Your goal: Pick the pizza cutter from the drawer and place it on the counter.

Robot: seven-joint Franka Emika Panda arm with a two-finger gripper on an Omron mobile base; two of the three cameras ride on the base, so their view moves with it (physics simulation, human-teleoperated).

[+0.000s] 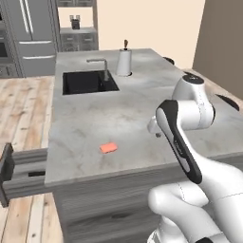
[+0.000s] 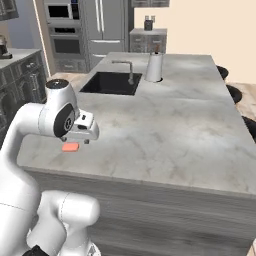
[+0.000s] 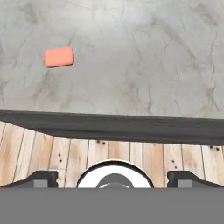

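Note:
The drawer (image 1: 26, 186) stands pulled out at the left end of the island, below the counter (image 1: 118, 114). A small dark handle lies inside it; this looks like the pizza cutter (image 1: 36, 173), its blade hidden under the counter's edge. My gripper (image 2: 86, 140) hangs over the counter's near edge, right of the drawer, pointing down. In the hand view the gripper (image 3: 113, 178) is open; its fingertips (image 3: 41, 177) stand far apart with nothing between them, and the counter (image 3: 131, 52) and wooden floor lie below.
A small orange-red block (image 1: 108, 147) lies on the counter near its front edge, also seen as the block (image 3: 59, 57) in the hand view. Further back are the black sink (image 1: 88, 81), the faucet (image 1: 100, 64) and a paper-towel roll (image 1: 124, 62). Dark stools (image 2: 234, 92) line the right side.

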